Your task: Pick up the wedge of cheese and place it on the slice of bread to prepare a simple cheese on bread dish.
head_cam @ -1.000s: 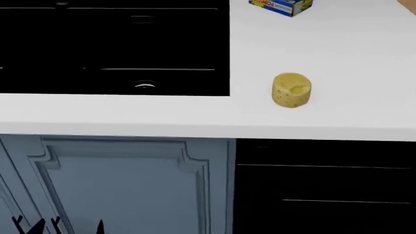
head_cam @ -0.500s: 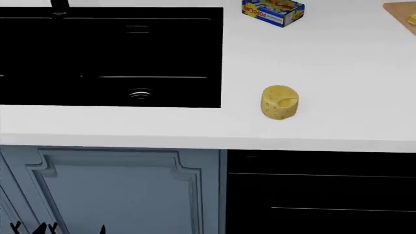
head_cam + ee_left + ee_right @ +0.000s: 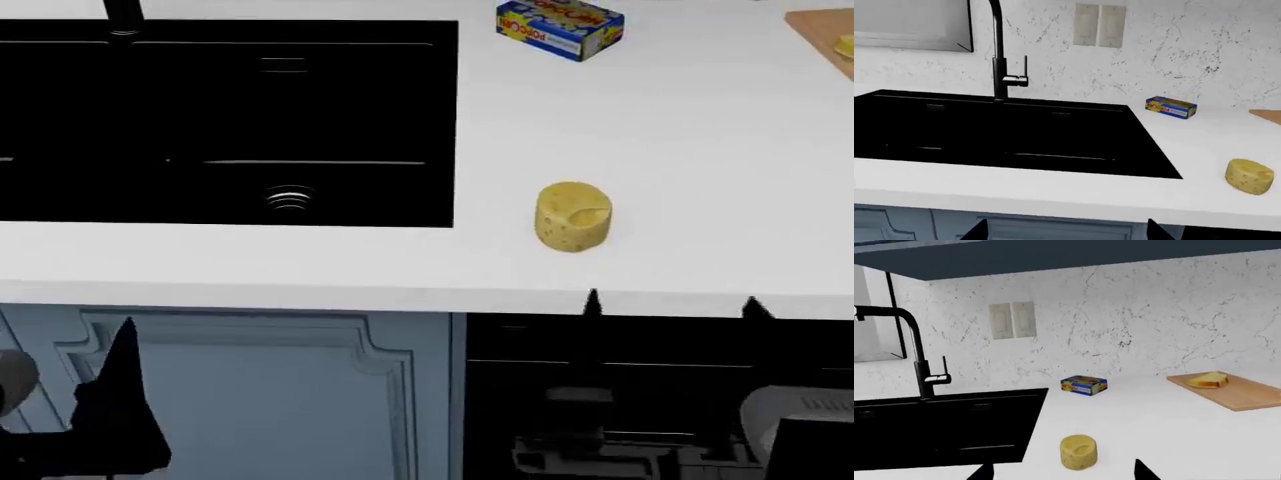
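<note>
The wedge of cheese [image 3: 574, 215], pale yellow with round holes, stands on the white counter [image 3: 694, 130] near its front edge, right of the black sink [image 3: 227, 120]. It also shows in the right wrist view [image 3: 1079, 452] and the left wrist view [image 3: 1249, 175]. The slice of bread [image 3: 1207, 380] lies on a wooden cutting board [image 3: 1244, 392] at the far right. My right gripper [image 3: 674, 305] is open and empty at the counter's front edge, just right of and short of the cheese. My left gripper [image 3: 1066, 232] is open and empty, low in front of the cabinet below the sink.
A blue and yellow box [image 3: 561, 28] sits at the back of the counter. A black faucet [image 3: 917, 355] stands behind the sink. The marbled wall [image 3: 1134, 315] with a switch plate backs the counter. Blue cabinet doors [image 3: 240, 390] lie below.
Both arms have risen into the head view: the right gripper's fingertips now reach the counter's front edge and the left arm stands at lower left. The cheese has not moved.
</note>
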